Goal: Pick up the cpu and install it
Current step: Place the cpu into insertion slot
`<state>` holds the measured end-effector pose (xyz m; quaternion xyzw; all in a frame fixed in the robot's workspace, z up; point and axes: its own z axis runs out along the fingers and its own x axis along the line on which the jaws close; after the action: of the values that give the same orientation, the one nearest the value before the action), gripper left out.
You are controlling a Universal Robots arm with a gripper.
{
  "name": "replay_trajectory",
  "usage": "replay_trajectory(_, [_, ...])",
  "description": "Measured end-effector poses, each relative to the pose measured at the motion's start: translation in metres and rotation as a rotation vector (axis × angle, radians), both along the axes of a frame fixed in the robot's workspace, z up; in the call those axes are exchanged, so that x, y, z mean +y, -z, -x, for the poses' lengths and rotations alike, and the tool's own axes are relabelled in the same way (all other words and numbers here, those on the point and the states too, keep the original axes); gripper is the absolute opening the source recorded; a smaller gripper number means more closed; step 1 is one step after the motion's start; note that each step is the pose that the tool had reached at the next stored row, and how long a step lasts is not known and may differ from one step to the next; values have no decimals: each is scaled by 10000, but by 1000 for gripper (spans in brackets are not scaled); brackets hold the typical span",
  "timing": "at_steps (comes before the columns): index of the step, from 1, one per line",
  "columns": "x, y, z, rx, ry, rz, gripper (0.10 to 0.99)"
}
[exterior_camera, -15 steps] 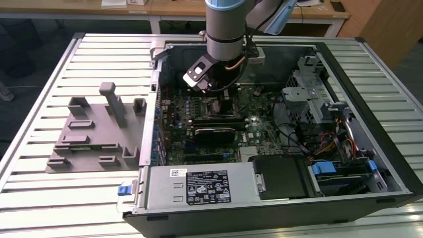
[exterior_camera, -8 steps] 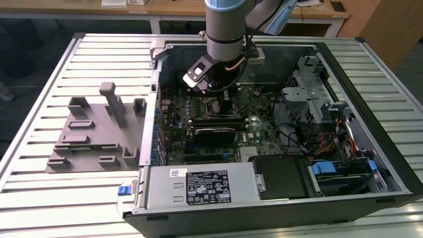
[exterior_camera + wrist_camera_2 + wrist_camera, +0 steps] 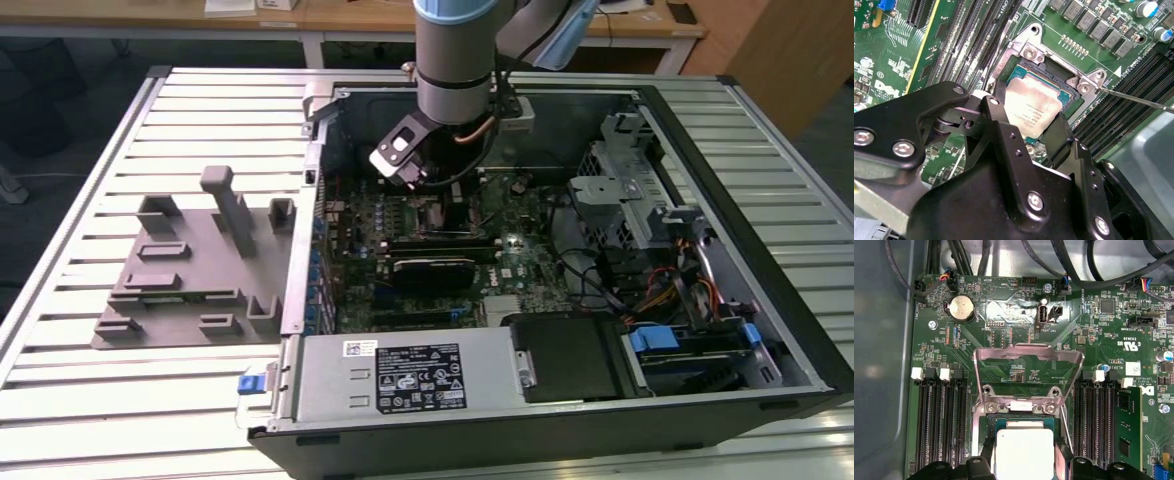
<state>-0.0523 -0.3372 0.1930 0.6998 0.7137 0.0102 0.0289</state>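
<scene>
The black two-fingered claw point(image 3: 1029, 111) is reaching down into the open black computer case point(image 3: 534, 440), which is lying on the pale slatted metal desk point(image 3: 67, 380). Its jaws are standing wide, pressing on two opposite edges of the cpu point(image 3: 1034, 100), a small flat square chip with a pale silver metal top, so the claw is holding it. The chip is sitting over the square socket point(image 3: 1019, 75) on the green motherboard point(image 3: 1094, 335), between the banks of long black memory slots point(image 3: 944, 425). I cannot tell whether it is resting fully in the socket or hanging just above it. The silver metal load plate point(image 3: 1029, 351) is standing hinged open beyond the chip, and the thin steel lever point(image 3: 1134, 97) is lying out to one side.

The main danger, as I am judging it, is misalignment. In the second wrist view a strip of socket is showing past one edge of the chip, so it may be sitting slightly off square. Any downward push in that state risks bending the fine contacts beneath. The fingers are also working very close to the socket frame, so a sideways drift could be knocking them against it. If one finger is clinging more than the other on release, it could be dragging a corner of the chip up and out of place.
</scene>
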Motion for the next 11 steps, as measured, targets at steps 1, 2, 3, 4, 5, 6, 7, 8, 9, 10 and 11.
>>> replay_trajectory(1, [0, 0, 0, 0, 0, 0, 545])
replay_trajectory(2, [0, 1, 0, 1, 7, 1, 545])
replay_trajectory(3, [2, 3, 0, 0, 37, 0, 545])
replay_trajectory(4, [3, 3, 0, 1, 61, 0, 545])
replay_trajectory(5, [3, 3, 0, 0, 67, 0, 545])
replay_trajectory(6, [5, 4, 0, -1, 69, -1, 545])
replay_trajectory(7, [8, 6, 1, -1, 70, -3, 545])
replay_trajectory(8, [8, 6, 1, 0, 68, -1, 545])
replay_trajectory(9, [8, 19, 4, 1, 68, 0, 545])
replay_trajectory(10, [8, 32, 6, 1, 68, 0, 545])
replay_trajectory(11, [8, 32, 6, 1, 67, 1, 545])
